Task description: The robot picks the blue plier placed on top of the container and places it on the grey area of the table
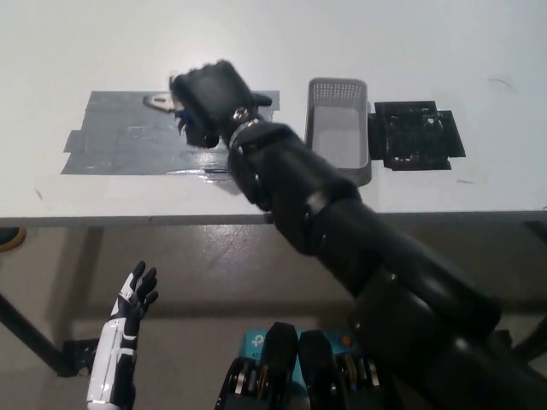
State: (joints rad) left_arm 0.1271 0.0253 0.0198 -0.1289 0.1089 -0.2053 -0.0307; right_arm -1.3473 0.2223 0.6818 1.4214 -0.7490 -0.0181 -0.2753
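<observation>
Plier off the container, release pending.
The right hand (209, 102) is clenching the blue plier (162, 102) over the grey area (128, 137); left hand (132, 295), fingers spread, is idling in front of the desk (273, 34).

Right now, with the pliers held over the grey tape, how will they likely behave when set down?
The pliers show metal jaws, so probably stiff and heavy for their size. Being flat, they should lie still on the grey tape rather than roll. The right hand hides the handles, so their spread is unclear.

Glossy grey tape patch (128, 137) (wrinkled), perforated plastic container (338, 128), matt table (85, 43)
</observation>
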